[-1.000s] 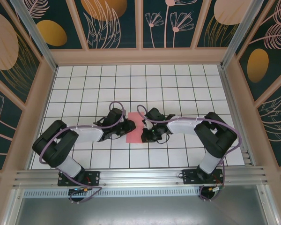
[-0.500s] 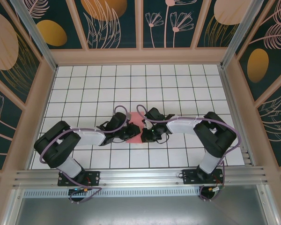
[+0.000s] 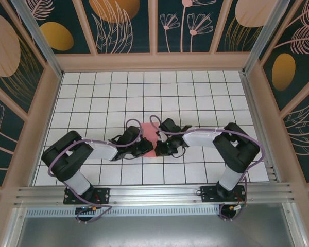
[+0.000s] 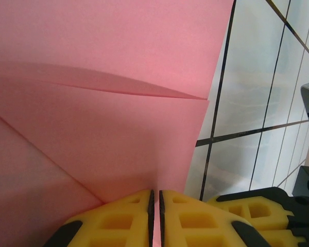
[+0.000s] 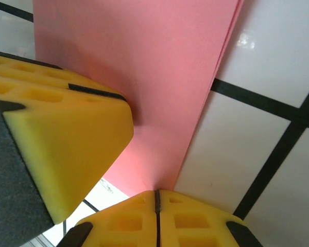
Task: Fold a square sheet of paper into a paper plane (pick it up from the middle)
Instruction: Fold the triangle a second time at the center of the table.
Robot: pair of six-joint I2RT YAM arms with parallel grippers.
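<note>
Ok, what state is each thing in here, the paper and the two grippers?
paper, partly folded, with creases and overlapping layers, not yet a plane, pinched by the right gripper
left gripper, slightly open over the paper
right gripper, shut on the paper at a folded edge

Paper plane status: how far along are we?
Done: the thin pink sheet of paper already carries early folds. The left wrist view shows an overlapping flap and a diagonal crease, and the right wrist view shows stacked edges.
In hand: only the right gripper is shut on the paper's edge; the left gripper is slightly open over the paper.
Left: there is no pointed nose or centre ridge yet, so most of the folding likely remains.
</note>
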